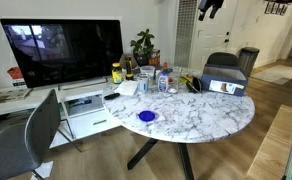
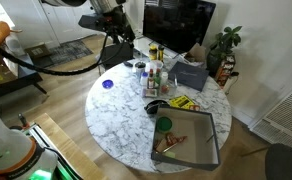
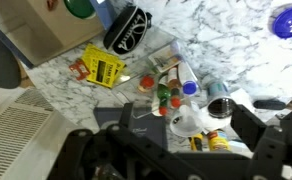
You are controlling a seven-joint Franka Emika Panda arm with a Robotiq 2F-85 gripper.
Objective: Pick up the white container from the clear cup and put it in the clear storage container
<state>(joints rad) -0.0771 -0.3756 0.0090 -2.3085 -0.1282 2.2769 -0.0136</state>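
Note:
In the wrist view a clear cup stands upright on the marble table among bottles, with something whitish inside that looks like the white container. My gripper is open and empty, high above the table, and its two dark fingers frame the cup from above. The grey box is a shallow tray at the upper left holding a green lid. It also shows near the table's edge in an exterior view. My gripper hangs well above the table in an exterior view.
A cluster of bottles and jars surrounds the cup. A yellow packet, a black mesh object, a blue lid and a grey box lie on the round marble table. A TV stands beside it.

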